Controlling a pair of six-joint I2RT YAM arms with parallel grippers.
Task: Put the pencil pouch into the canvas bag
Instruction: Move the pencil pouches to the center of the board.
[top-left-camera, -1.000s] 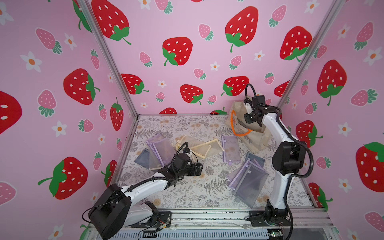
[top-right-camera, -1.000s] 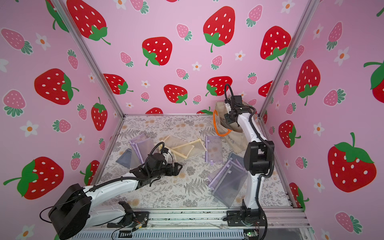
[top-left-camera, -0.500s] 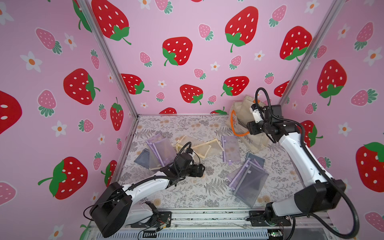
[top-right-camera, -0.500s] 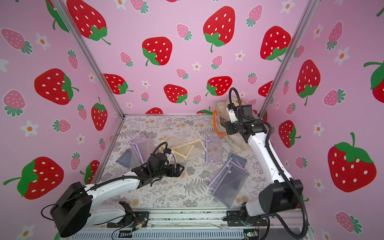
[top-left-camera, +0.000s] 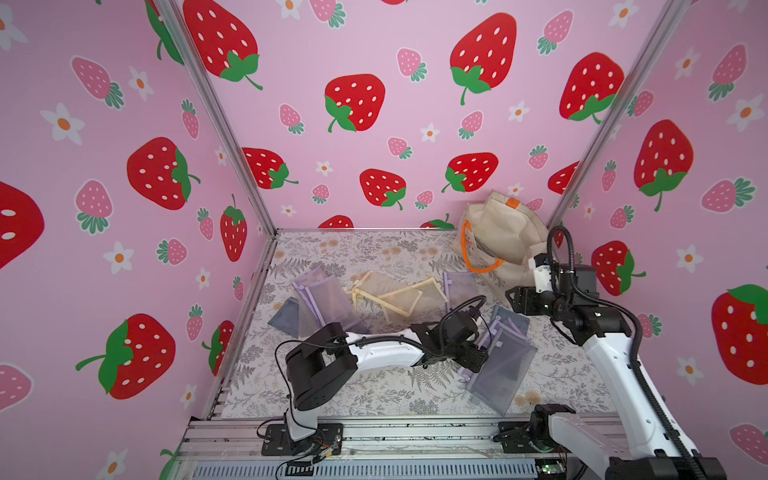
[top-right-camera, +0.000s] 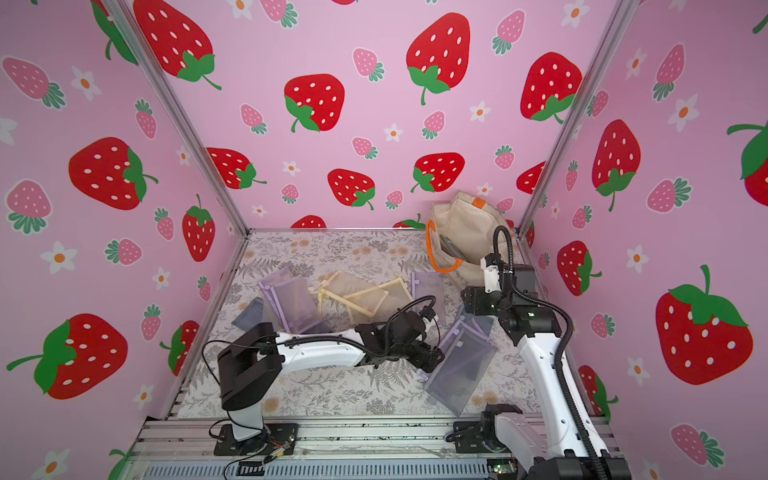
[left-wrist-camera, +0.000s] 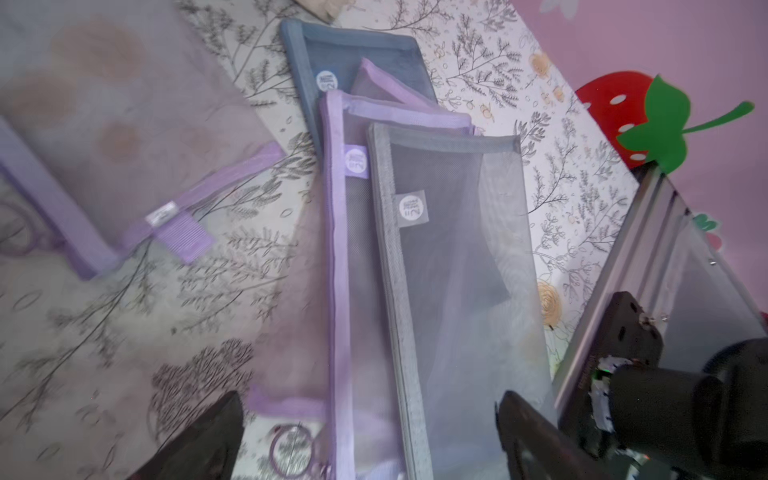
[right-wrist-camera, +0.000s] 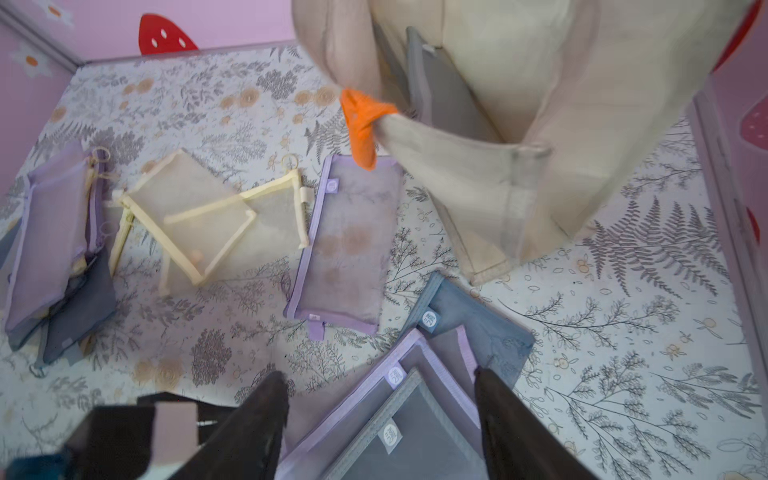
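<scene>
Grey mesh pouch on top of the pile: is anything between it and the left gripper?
Nothing visible. The grey mesh pouch lies topmost, over a lilac mesh pouch; the open left gripper hangs above it.

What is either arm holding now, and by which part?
Nothing. The left gripper is open above the stacked mesh pouches; the right gripper is open and empty near the canvas bag.

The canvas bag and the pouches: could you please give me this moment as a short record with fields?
bag: canvas bag in the far right corner, mouth open, a grey pouch showing inside
left gripper: open, over a grey mesh pouch
right gripper: open, empty, near the bag
lying loose: cream pouches, lone purple pouch
</scene>
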